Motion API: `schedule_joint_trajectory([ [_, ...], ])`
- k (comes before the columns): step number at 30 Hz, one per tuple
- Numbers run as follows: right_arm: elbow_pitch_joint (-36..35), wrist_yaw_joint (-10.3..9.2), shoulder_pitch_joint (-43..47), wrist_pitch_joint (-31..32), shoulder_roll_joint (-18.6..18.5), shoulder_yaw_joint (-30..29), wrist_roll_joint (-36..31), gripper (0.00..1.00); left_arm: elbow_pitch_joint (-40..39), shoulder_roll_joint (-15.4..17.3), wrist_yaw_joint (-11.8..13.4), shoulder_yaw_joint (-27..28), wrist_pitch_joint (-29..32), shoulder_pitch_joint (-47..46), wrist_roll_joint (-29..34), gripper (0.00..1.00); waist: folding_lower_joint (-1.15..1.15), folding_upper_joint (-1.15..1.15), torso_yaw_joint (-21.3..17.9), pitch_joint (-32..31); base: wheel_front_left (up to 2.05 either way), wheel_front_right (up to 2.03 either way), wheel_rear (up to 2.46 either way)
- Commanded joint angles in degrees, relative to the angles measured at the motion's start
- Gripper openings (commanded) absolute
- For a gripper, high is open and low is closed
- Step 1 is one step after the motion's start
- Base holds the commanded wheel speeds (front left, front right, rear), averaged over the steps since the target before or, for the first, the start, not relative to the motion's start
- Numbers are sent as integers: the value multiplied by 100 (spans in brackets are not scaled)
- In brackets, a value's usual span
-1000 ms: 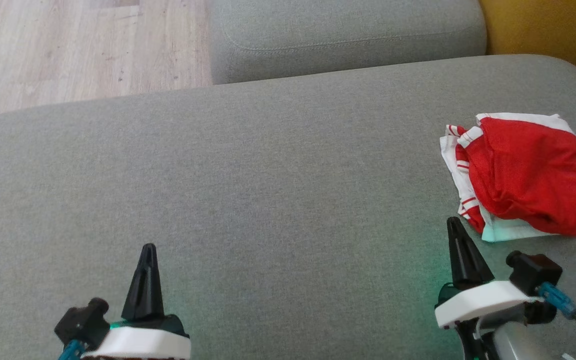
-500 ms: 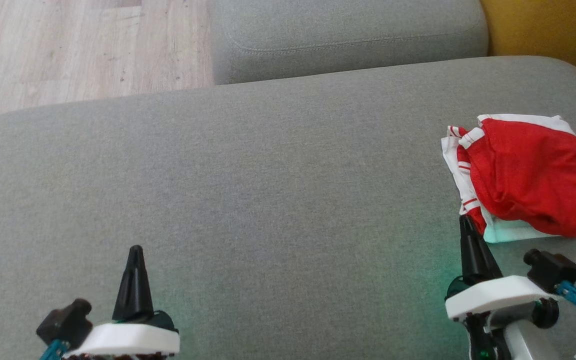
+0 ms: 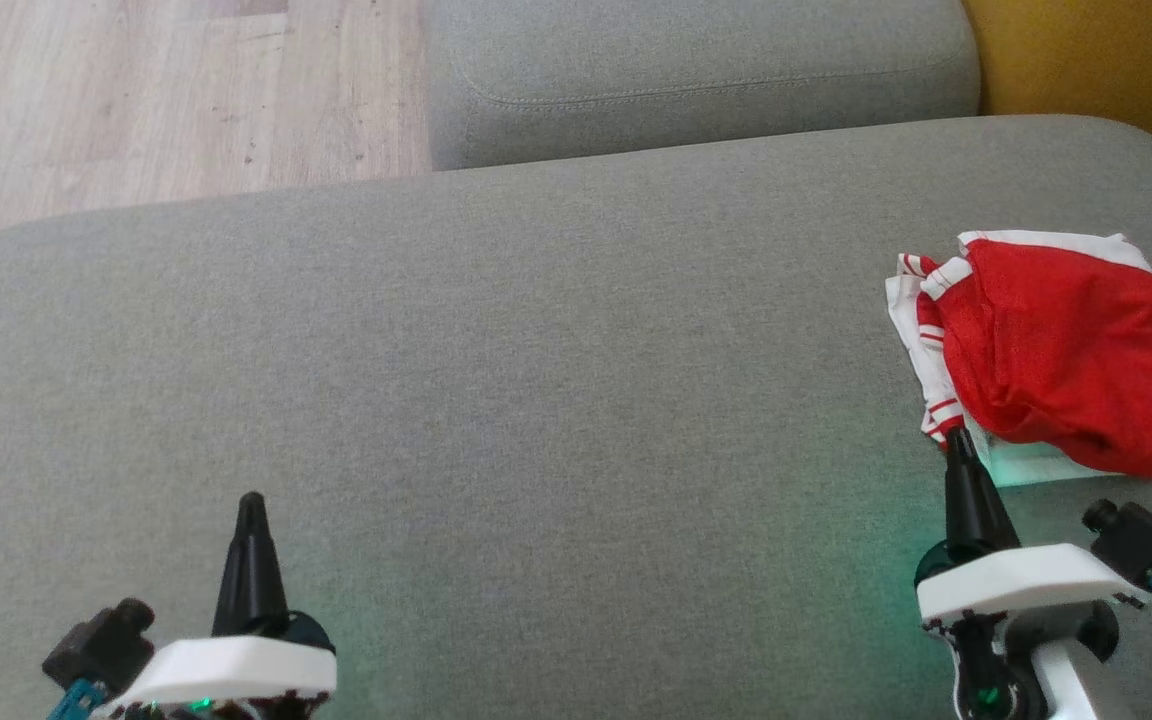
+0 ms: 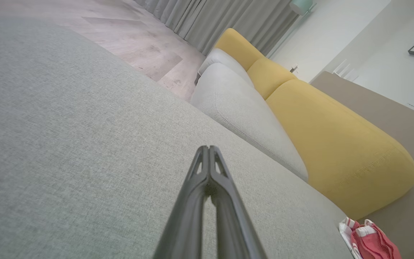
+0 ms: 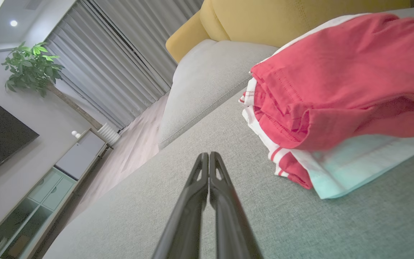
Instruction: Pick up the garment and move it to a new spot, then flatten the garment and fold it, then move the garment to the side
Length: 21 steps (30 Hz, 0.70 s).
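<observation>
Grey woven upholstery of a broad sofa seat [image 3: 536, 350] spreads across the head view, with a second grey cushion [image 3: 696, 70] beyond it, pale wooden floor [image 3: 136, 90] at the far left and a mustard-yellow cushion [image 3: 1096, 60] at the far right corner. The garment [image 3: 1046, 350], red with white bands and red stripes, lies in a loosely folded stack on the right side of the seat, close to its right edge; a pale mint-tinted layer sticks out at its near side.

The left end effector [image 3: 251, 505] sits low at the left, well apart from the garment, its two dark fingers pressed together and empty, pointing across bare fabric. The right end effector [image 3: 958, 440] is likewise clenched with nothing between its fingers. Its tip lies at the garment's near left corner; from the head view it seems to touch the cloth, but the right wrist view shows the tips [image 5: 208, 154] just beside the stack, over grey fabric. Grey curtains [image 5: 120, 64] and a potted plant [image 5: 31, 64] stand in the background.
</observation>
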Motion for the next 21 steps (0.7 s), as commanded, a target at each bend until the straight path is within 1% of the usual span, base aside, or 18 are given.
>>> schedule_joint_trajectory([
  [1, -238, -1, -236, 41, -65, -7, 172, 0, -149, 23, -43, 144, 28, -309, -148, 0, 0, 0, 3, -1, 0, 0, 0],
  [21, -375, -1, -225, 359, -78, -203, 1419, 0, -131, 30, -66, 364, 357, -403, -1299, 0, 0, 0, 38, -18, 0, 0, 0],
])
